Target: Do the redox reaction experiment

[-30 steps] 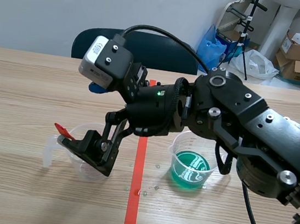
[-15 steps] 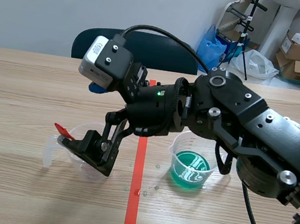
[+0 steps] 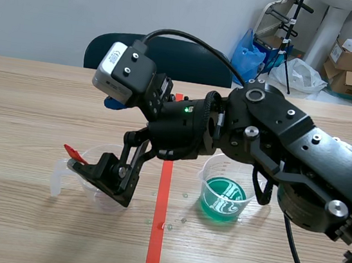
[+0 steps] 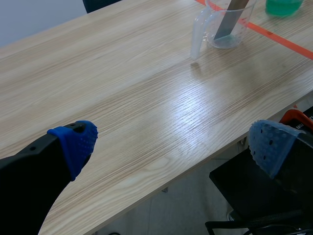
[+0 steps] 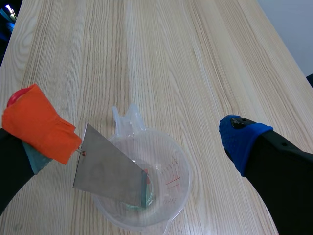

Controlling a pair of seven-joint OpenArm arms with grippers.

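Pale wood-grain tabletop lies under everything. Over it the right tool hangs open, its fingers spread wide with nothing pinched between them and one dotted blue pad well clear of the rim below. Directly beneath sits a clear plastic beaker, round and thin-walled, with red measuring marks. A flat, dull grey metal sheet leans inside it. Its long axis is tilted, the lower corner at the beaker's floor and the upper end rising to a soft orange grip beside the other finger; whether grip and finger touch is hard to say. Nothing has shifted from the earlier scene frames. Across the red tape line stands a second beaker holding green liquid. The left tool is open too, over the tabletop's near edge.
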